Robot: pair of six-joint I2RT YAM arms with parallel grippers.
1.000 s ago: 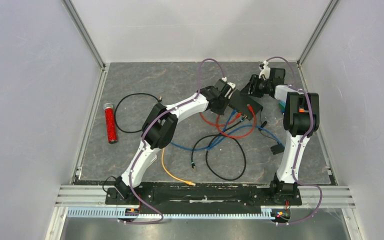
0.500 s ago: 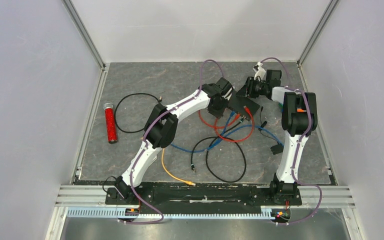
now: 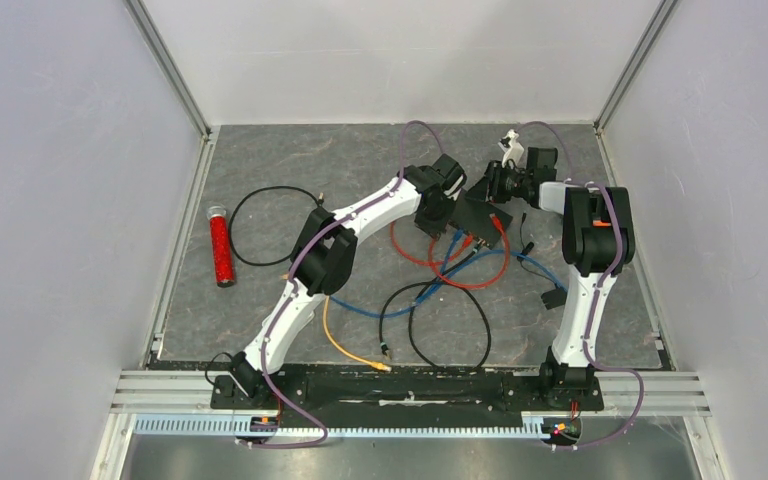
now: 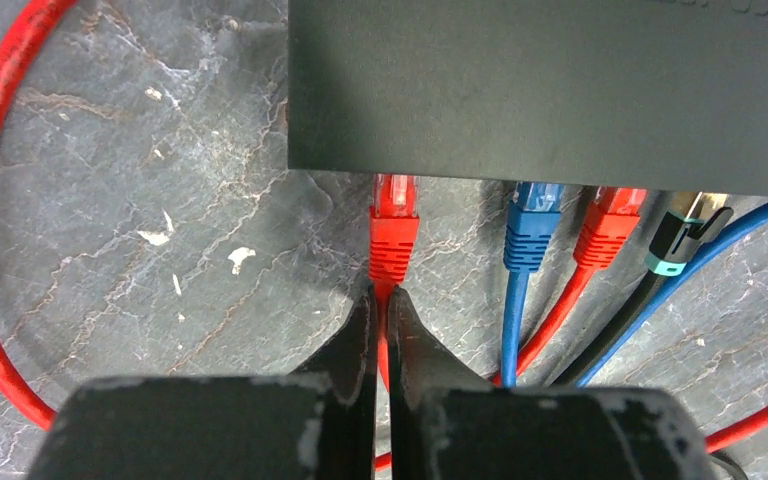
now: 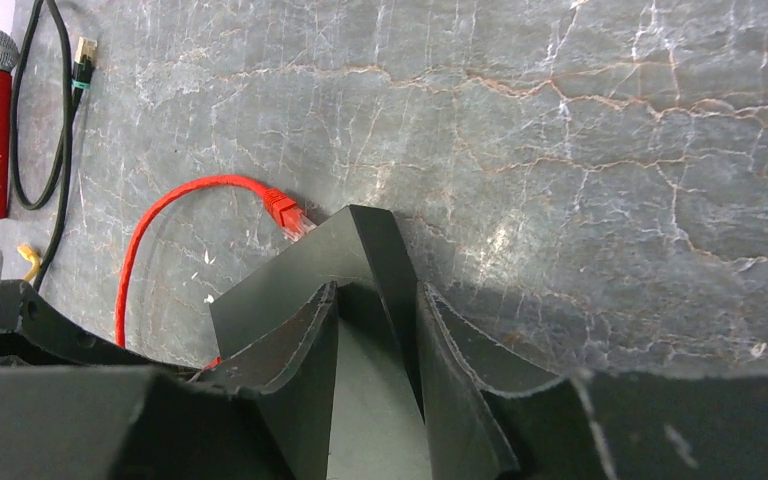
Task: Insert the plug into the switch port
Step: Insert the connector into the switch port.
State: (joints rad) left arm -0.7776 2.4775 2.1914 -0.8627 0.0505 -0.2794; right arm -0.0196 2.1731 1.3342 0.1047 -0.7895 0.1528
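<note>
The black switch (image 4: 560, 90) fills the top of the left wrist view. The red plug (image 4: 394, 230) points at the switch's front face, its tip right at the port edge; how deep it sits I cannot tell. My left gripper (image 4: 381, 300) is shut on the red cable just behind the plug. Beside it, a blue plug (image 4: 530, 225), another red plug (image 4: 610, 225) and a black plug (image 4: 680, 235) sit in their ports. My right gripper (image 5: 378, 290) clasps the switch (image 5: 360, 240) at its far corner. From above, the switch (image 3: 475, 213) lies between both grippers.
A red microphone (image 3: 222, 245) lies at the left, next to a black cable loop (image 3: 260, 225). Blue, black and orange cables (image 3: 345, 345) sprawl in the middle. A small black adapter (image 3: 554, 297) sits near the right arm. The red cable's free end (image 5: 285, 210) lies behind the switch.
My right gripper has moved left and narrowed its jaws onto the switch. The switch and the cables plugged into it have shifted left. The left gripper stays shut on the red cable.
</note>
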